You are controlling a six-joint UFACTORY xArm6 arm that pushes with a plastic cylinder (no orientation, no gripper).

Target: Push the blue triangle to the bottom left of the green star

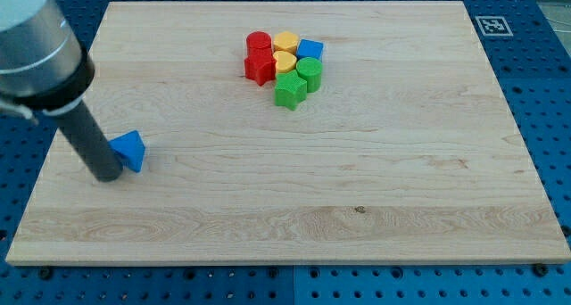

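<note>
The blue triangle (130, 149) lies near the left edge of the wooden board (285, 216). My tip (106, 175) rests on the board right against the triangle's left side. The green star (289, 90) sits far off toward the view's top centre, at the lower edge of a cluster of blocks. The rod rises from the tip up to the view's top left corner.
The cluster holds a green cylinder (310, 72), a blue block (310, 49), a yellow heart (285, 61), a yellow block (285, 42), a red star (260, 68) and a red cylinder (258, 43). A fiducial marker (489, 25) sits off the board's top right corner.
</note>
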